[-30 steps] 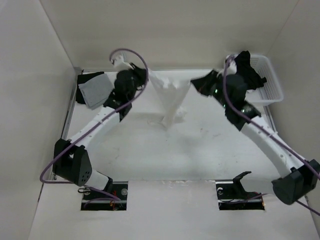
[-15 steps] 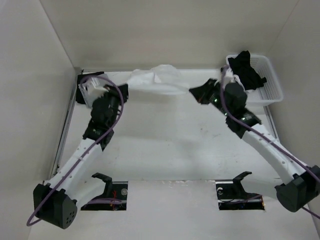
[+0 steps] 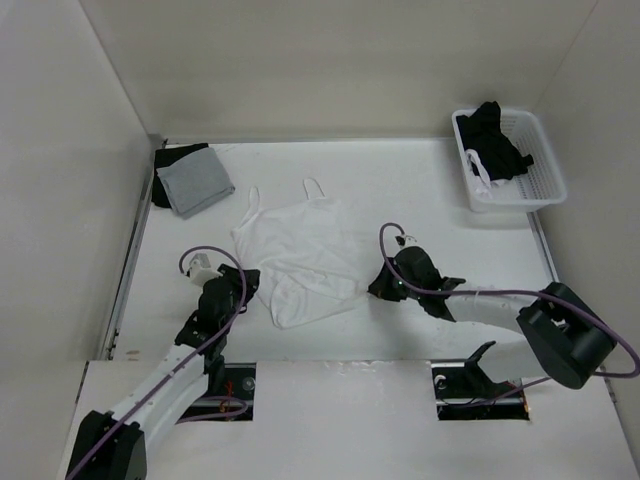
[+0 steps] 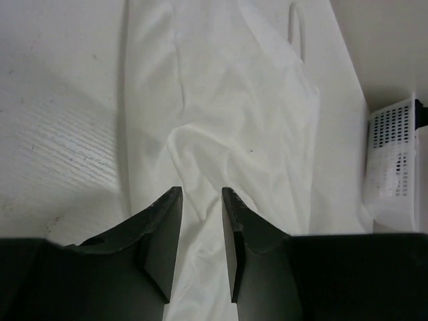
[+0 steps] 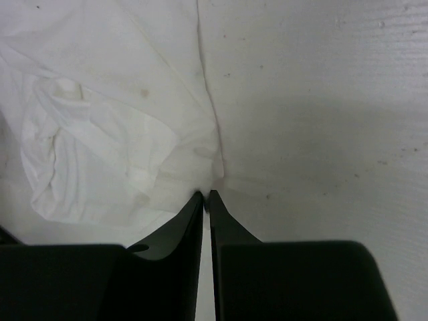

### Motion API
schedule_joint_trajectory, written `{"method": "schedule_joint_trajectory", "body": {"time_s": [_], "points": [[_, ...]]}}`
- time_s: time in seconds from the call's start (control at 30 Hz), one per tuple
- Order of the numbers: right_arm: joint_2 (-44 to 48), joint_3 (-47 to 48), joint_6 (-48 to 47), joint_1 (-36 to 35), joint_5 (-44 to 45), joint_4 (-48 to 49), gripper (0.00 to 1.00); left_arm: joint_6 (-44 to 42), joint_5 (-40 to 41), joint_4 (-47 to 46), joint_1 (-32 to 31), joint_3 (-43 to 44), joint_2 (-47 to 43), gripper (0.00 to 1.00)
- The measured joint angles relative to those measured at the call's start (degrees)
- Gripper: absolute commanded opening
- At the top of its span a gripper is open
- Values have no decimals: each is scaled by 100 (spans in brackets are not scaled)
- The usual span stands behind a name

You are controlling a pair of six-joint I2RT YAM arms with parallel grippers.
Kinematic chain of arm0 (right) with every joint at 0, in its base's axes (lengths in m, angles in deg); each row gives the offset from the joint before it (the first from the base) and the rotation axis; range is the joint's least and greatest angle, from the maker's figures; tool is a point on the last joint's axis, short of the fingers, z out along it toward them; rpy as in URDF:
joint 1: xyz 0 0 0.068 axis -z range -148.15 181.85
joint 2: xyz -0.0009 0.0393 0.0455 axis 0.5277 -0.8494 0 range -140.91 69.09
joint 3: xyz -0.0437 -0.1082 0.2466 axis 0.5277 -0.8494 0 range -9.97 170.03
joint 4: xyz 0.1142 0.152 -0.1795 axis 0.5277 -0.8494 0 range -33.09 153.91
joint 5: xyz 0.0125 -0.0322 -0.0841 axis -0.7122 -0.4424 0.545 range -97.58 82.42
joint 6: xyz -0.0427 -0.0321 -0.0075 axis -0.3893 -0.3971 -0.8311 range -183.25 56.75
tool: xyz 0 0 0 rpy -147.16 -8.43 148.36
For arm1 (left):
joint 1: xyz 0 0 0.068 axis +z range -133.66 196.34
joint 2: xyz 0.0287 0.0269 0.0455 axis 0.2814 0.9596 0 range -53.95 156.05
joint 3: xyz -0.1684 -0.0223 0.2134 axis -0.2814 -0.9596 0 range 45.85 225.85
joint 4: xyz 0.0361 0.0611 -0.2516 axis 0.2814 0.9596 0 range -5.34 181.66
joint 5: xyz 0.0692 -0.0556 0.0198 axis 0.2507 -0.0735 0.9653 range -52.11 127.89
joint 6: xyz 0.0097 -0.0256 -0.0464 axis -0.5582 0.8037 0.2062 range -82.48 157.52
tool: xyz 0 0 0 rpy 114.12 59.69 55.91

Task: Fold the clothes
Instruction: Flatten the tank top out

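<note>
Both arms have come down from the far edge of the white table [image 3: 430, 200] toward its near edge. The thin white fabric tank top [image 3: 295, 250], hung between them a second ago, now lies spread near the table's middle, with its loop straps toward the far edge. We judge the spreading step to be ending; the first fold calls for a fresh pinch on one side edge.

Left gripper [image 4: 200, 195]: jaws parted over the hem, holding nothing. Right gripper [image 5: 205, 195]: jaws almost together at the hem's near-right corner; we cannot tell whether any cloth is pinched.

The top view alone gives the garment's whole outline and the grey square cloth [image 3: 195, 182] at the far-left corner. The wrist views best show the jaw gaps and the rumpled, doubled-over hem.
</note>
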Motion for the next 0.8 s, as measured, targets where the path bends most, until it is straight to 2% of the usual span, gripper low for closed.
{"method": "schedule_joint_trajectory", "body": {"time_s": [0.07, 0.13, 0.2, 0.33, 0.4, 0.6, 0.8], "points": [[302, -179, 81, -85, 111, 33, 22, -7, -4, 184, 28, 9, -310, 21], [645, -330, 155, -164, 223, 24, 26, -85, 11, 505, -28, 116, -350, 19], [984, -426, 201, -205, 291, -39, 33, -245, 44, 852, -170, 328, -205, 19], [1670, -428, 173, -188, 479, -238, 41, -625, 417, 1211, -479, 649, 409, 33], [1687, -343, 94, -74, 485, -280, 45, -721, 608, 1215, -485, 758, 883, 37], [376, 529, -216, 238, 428, -313, 52, -949, 890, 804, -87, 1257, 2170, 40], [-1377, 2162, -577, 584, 37, -299, 50, -1180, 1132, 557, 450, 2090, 2695, 42]]}}
